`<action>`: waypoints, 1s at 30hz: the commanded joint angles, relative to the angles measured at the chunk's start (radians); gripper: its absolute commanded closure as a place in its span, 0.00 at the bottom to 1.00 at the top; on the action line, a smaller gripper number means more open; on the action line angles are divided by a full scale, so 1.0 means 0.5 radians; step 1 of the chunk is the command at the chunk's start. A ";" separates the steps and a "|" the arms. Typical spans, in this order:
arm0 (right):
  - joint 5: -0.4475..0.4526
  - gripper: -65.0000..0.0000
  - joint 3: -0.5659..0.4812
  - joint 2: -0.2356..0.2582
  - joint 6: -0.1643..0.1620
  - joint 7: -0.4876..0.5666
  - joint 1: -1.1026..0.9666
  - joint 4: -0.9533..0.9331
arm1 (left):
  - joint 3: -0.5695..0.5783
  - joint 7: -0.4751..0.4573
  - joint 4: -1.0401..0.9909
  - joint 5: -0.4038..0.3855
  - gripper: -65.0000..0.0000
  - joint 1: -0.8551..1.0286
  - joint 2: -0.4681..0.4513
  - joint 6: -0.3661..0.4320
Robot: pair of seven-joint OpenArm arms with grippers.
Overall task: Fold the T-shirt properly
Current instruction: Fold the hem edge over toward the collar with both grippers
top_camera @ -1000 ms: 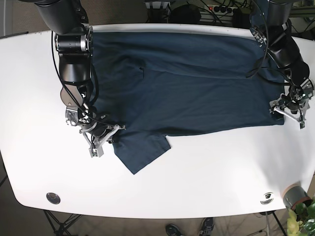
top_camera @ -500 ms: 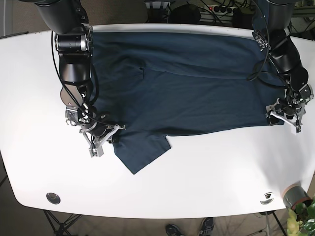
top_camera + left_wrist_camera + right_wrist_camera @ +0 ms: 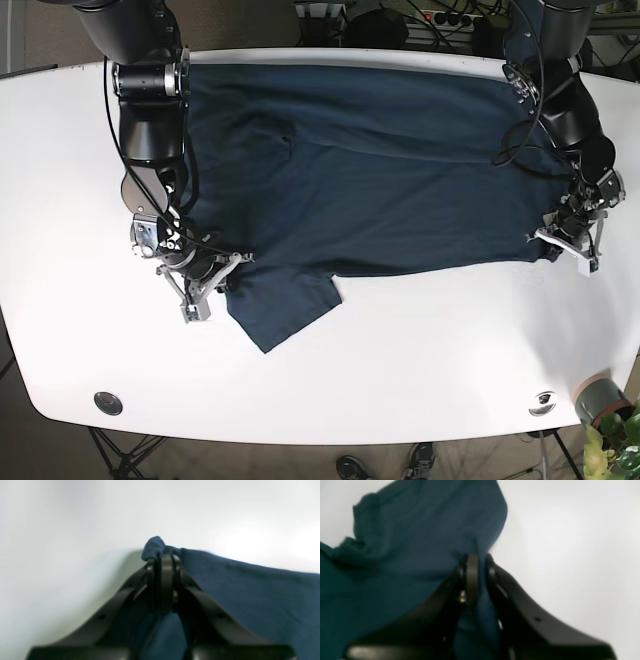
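Observation:
A dark blue T-shirt lies spread across the white table, one sleeve pointing at the front edge. My left gripper is shut on the shirt's hem corner at the right. In the left wrist view the gripper pinches a small bunch of cloth. My right gripper is shut on the shirt's edge beside the sleeve. In the right wrist view that gripper clamps a fold of the shirt.
A grey cup and a green plant sit at the table's front right corner. Two round ports are set into the front of the table. Cables lie behind the far edge.
My left gripper has moved sideways and slightly down, dragging the hem corner inward. My right gripper has risen slightly, and the sleeve has shifted a little.

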 commanded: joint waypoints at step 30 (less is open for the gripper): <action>0.046 0.97 0.524 0.132 0.027 -0.557 -0.889 1.819 | -0.104 0.593 1.507 -0.486 1.00 0.527 0.163 -0.205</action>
